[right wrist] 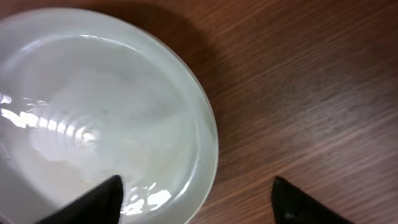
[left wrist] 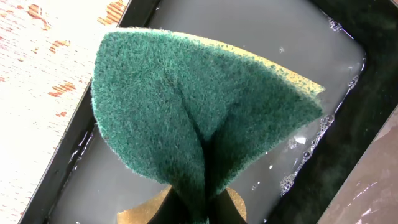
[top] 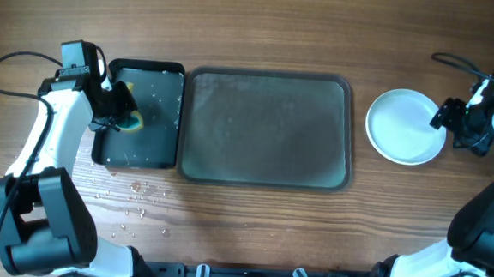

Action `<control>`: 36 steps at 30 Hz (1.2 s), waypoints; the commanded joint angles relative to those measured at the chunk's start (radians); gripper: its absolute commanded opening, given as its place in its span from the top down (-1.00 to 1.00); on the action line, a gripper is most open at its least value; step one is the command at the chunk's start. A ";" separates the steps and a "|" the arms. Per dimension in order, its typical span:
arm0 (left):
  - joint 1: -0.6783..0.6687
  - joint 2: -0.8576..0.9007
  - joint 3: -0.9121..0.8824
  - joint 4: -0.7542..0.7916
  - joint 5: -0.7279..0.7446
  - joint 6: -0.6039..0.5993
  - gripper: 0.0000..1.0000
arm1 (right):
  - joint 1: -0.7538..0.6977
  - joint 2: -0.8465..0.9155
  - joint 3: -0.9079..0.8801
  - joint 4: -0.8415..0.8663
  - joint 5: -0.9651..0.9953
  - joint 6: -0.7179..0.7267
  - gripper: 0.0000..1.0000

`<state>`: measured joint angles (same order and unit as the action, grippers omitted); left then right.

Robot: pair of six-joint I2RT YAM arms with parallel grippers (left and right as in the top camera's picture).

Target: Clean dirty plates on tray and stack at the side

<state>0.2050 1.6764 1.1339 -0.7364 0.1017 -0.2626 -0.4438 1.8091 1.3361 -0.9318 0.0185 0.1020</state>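
Plates [top: 405, 126] sit at three o'clock of the bare tray [top: 265, 127], so the job looks nearly finished; right gripper [right wrist: 196, 202] gapes wide over their rim, left gripper [top: 117, 105] pinches a sponge [left wrist: 199, 112] at nine o'clock.

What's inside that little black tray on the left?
Cloudy water with bubbles, and over it a green-and-yellow sponge pinched by the left gripper. What the sponge covers of the black tray cannot be seen.
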 commanded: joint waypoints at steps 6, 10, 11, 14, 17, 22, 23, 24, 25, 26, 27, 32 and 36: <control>0.002 -0.011 -0.005 0.003 -0.002 0.020 0.92 | -0.032 0.079 -0.070 0.084 -0.020 -0.059 0.38; 0.002 -0.011 -0.005 0.003 -0.002 0.020 0.92 | -0.042 0.084 -0.104 0.136 -0.071 -0.078 0.38; 0.002 -0.011 -0.005 0.003 -0.002 0.020 0.92 | -0.043 0.084 -0.104 0.138 -0.081 -0.077 0.38; 0.002 -0.011 -0.005 0.003 -0.002 0.020 0.92 | -0.043 0.084 -0.104 0.143 -0.091 -0.077 0.36; 0.002 -0.011 -0.005 0.003 -0.002 0.020 0.92 | -0.043 0.084 -0.117 0.157 -0.090 -0.080 0.35; 0.002 -0.011 -0.005 0.003 -0.002 0.020 0.92 | -0.043 0.084 -0.186 0.232 -0.137 -0.103 0.36; 0.002 -0.011 -0.005 0.003 -0.002 0.020 0.92 | -0.043 0.084 -0.188 0.236 -0.156 -0.103 0.38; 0.002 -0.011 -0.005 0.003 -0.002 0.020 0.92 | -0.043 0.084 -0.188 0.239 -0.198 -0.106 0.35; 0.002 -0.011 -0.005 0.003 -0.002 0.020 0.92 | -0.042 0.084 -0.188 0.240 -0.256 -0.130 0.35; 0.002 -0.011 -0.005 0.003 -0.002 0.020 0.92 | -0.042 0.084 -0.188 0.240 -0.299 -0.150 0.34; 0.002 -0.011 -0.005 0.003 -0.002 0.020 0.92 | -0.041 0.084 -0.188 0.240 -0.322 -0.157 0.34; 0.002 -0.011 -0.005 0.003 -0.002 0.021 0.92 | -0.038 0.084 -0.188 0.240 -0.362 -0.155 0.31; 0.002 -0.011 -0.005 0.003 -0.002 0.021 0.92 | -0.036 0.083 -0.188 0.237 -0.371 -0.155 0.16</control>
<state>0.2050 1.6764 1.1339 -0.7364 0.1017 -0.2626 -0.4862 1.8805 1.1534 -0.6964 -0.2913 -0.0322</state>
